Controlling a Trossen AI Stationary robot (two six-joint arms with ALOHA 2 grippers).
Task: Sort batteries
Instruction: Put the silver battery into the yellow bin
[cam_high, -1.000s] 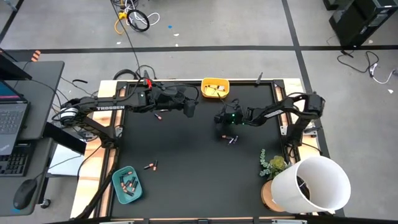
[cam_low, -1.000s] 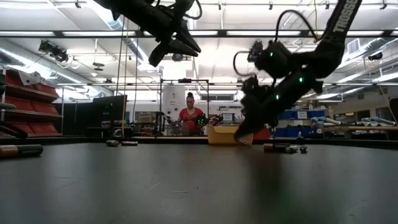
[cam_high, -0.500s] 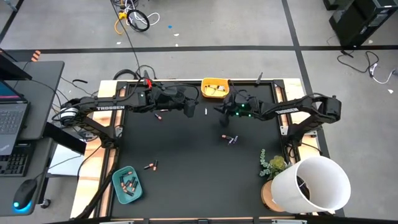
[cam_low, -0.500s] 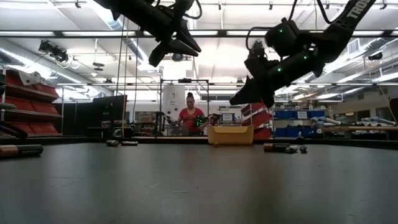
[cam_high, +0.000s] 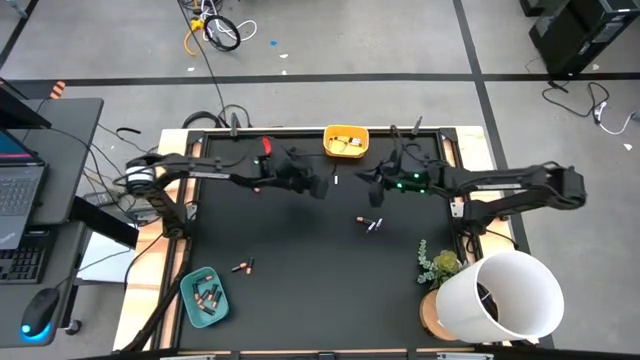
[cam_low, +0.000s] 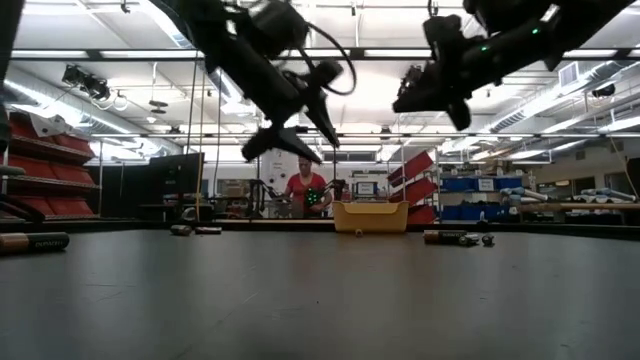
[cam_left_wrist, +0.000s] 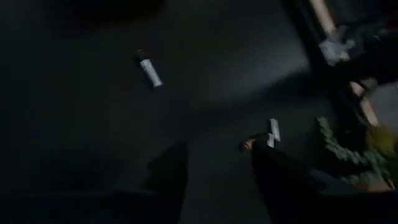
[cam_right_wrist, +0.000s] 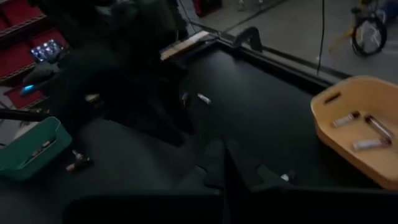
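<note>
My left gripper (cam_high: 322, 187) hangs open above the table's far middle, nothing between its fingers (cam_left_wrist: 217, 180). A silvery battery (cam_high: 335, 180) lies on the black table just past it, in front of the yellow tray (cam_high: 346, 141), which holds a few batteries. My right gripper (cam_high: 370, 181) is open and raised high (cam_low: 400, 105), right of that battery. Three batteries (cam_high: 370, 223) lie together nearer the middle, and two more (cam_high: 240, 266) lie near the teal tray (cam_high: 203, 297), which holds several.
A small plant (cam_high: 438, 265) and a big white bucket (cam_high: 505, 295) stand at the near right corner. Another battery (cam_high: 255, 187) lies under the left arm. A person (cam_low: 305, 190) stands in the room beyond the far edge.
My left gripper has sunk toward the table and shifted right, and it has opened; the silvery battery at its tip half a second ago now lies on the table. My right gripper has risen from beside the three batteries and gone to the right, now open.
</note>
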